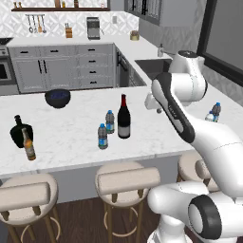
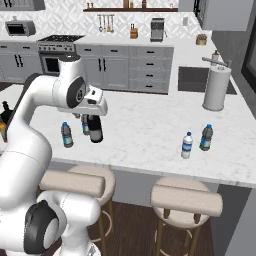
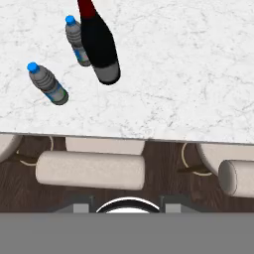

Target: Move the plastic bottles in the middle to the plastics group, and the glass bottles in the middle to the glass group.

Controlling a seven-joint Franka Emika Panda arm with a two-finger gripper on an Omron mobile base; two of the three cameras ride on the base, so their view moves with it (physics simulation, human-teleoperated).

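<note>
The tall dark wine bottle (image 1: pixel 124 118) (image 2: pixel 95 131) (image 3: pixel 99 44) with a red foil neck stands in the middle of the white marble counter (image 1: pixel 71 128). Two small clear plastic bottles (image 1: pixel 110 122) (image 1: pixel 102 136) (image 3: pixel 77 42) (image 3: pixel 48 84) stand just left of it. The plastics group (image 2: pixel 187 145) (image 2: pixel 206 138) is a pair of blue-capped bottles on the counter's right side. At the far left is the glass group, a squat black bottle (image 1: pixel 20 133) and a brown beer bottle (image 1: pixel 29 144). My gripper (image 2: pixel 79 116) (image 3: pixel 126 204) hovers above the counter's front edge, right of the wine bottle, open and empty.
A dark blue bowl (image 1: pixel 58 97) sits at the back of the counter. A paper towel roll (image 2: pixel 216 90) stands by the sink (image 2: pixel 200 79) on the right. Padded stools (image 1: pixel 126 180) (image 3: pixel 89 168) line the counter's front edge.
</note>
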